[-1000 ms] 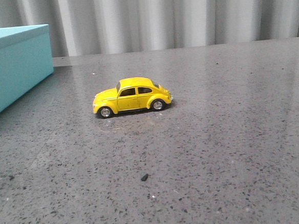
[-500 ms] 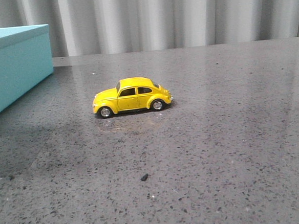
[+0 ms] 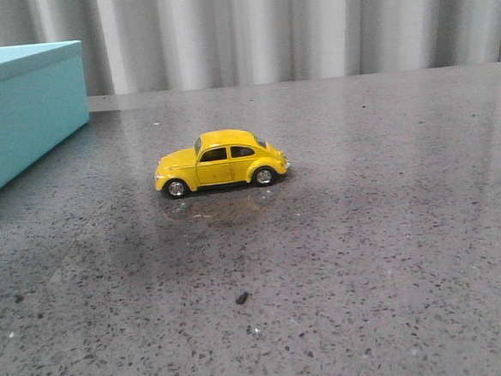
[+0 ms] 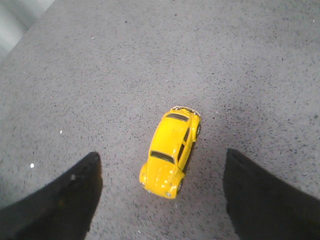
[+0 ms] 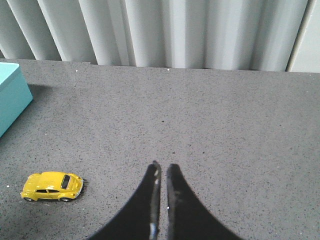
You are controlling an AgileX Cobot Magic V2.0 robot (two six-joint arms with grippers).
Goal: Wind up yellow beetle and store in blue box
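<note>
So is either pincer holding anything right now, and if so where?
Nothing is held. The left pincer is open above the yellow beetle, not touching it. The right pincer is shut on nothing.

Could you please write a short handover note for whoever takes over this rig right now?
Left gripper: open, empty, above the small glossy yellow toy beetle car, which sits well below its fingers, untouched.
Right gripper: shut, empty, well away from the car.
The car stands on its wheels mid-table on the grey speckled tabletop. The large light turquoise-blue box sits at the far left with its lid on.
Done: nothing visibly; the car is not grasped.
Left: grasp the car, wind it, open the box, store it inside.
</note>
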